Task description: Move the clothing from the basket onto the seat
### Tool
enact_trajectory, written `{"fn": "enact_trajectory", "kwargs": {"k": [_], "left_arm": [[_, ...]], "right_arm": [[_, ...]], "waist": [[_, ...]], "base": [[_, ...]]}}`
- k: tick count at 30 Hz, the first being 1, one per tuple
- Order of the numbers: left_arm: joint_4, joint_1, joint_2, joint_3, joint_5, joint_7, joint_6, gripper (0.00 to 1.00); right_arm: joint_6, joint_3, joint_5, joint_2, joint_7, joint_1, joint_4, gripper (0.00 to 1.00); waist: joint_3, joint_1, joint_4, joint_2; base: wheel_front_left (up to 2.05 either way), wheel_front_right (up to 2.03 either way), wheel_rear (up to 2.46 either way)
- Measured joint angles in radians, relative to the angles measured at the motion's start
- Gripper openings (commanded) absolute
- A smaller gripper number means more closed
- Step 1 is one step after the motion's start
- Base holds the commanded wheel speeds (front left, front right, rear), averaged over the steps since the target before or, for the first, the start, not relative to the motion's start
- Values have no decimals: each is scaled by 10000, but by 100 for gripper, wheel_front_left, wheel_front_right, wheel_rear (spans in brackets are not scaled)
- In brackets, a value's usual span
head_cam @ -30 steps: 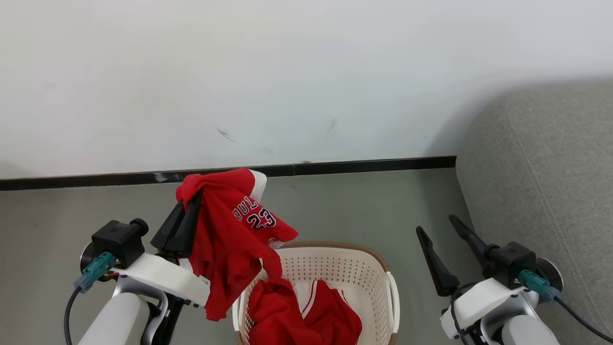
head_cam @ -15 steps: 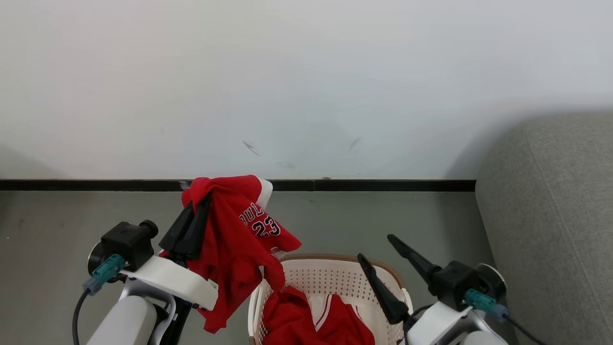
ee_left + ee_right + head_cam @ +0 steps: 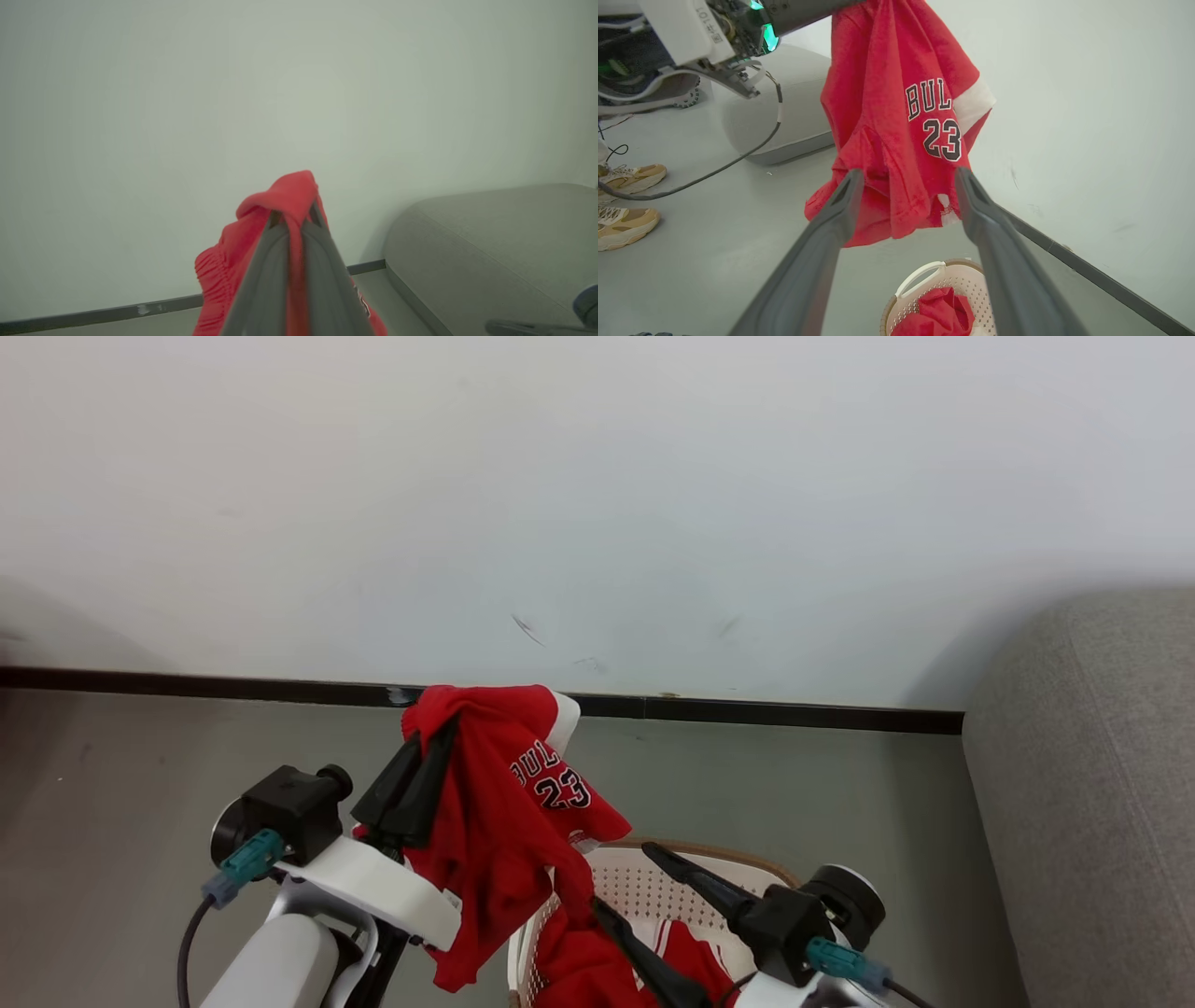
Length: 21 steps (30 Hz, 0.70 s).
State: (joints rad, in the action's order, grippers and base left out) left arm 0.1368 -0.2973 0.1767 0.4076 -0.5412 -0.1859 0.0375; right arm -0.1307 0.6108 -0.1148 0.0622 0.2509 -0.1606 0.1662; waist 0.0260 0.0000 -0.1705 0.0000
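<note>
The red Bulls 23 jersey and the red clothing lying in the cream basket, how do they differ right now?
The red jersey lettered BULLS 23 hangs in the air, pinched in the shut jaws of the left gripper; the red white-striped garment lies crumpled inside the cream perforated basket. The jersey shows black lettering; the basket garment shows white stripes. Both are red with white trim.

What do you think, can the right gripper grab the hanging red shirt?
Probably yes. The right gripper is open and points straight at the shirt, which hangs from the left gripper. Nothing sits between them.
</note>
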Motion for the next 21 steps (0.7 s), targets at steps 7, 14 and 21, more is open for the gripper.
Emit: {"fn": "enact_trajectory", "kwargs": {"k": [7,14,21], "left_arm": [[-408,0,-121,320,188,176,6,1],[-878,0,-203,623,244,322,19,2],[-1402,0,-268,880,245,535,54,3]], "right_arm": [[0,236,-21,0,0,-573,-13,100],[-2,213,-104,0,0,-753,96,100],[-2,75,-105,0,0,-753,307,100]], "waist": [[20,0,-246,0],[26,0,-490,0],[15,0,-703,0]], "base": [[0,0,0],[0,0,0],[0,0,0]]}}
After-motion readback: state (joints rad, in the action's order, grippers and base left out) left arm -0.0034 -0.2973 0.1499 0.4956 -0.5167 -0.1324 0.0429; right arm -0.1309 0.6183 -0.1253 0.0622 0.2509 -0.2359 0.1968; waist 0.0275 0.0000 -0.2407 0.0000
